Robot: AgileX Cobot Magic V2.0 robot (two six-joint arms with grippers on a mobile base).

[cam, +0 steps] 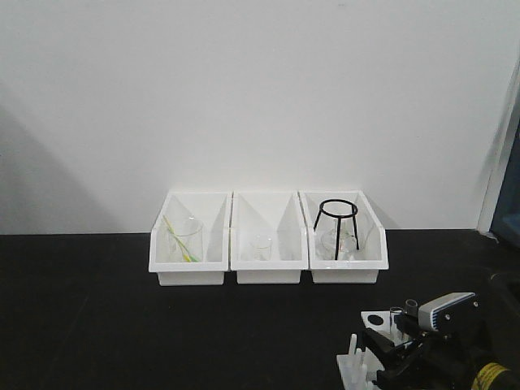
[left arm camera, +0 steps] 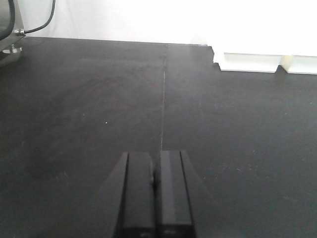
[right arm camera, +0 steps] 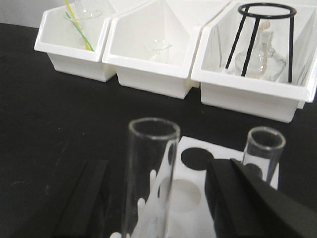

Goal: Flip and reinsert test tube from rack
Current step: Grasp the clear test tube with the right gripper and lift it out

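The right claw is spread wide, and a clear glass test tube stands upright in the gap between its two black fingers. The tube touches neither finger. Its open mouth faces up and its long axis is vertical, square to the line along which the claw would close. That is the relation the coming move turns on. The tube lies straight ahead of the claw and a little nearer the finger on the picture's left, so that finger would likely meet the glass first. The tube's foot drops below the edge of the right wrist view, so which hole it sits in cannot be told. It rises at the near side of the small white plastic rack with round holes in its top plate, close to the rack's short white upright pegs. A second, slimmer clear glass tube stands in the rack outside the other finger, near enough to be knocked when the first one is lifted and turned. Beyond the rack, three white open-front plastic bins sit along the wall on the black worktop. The left claw is closed with nothing in it, over bare worktop and well away from the rack. The right arm is plainly the nearer one, and I judge the grasp falls to it.
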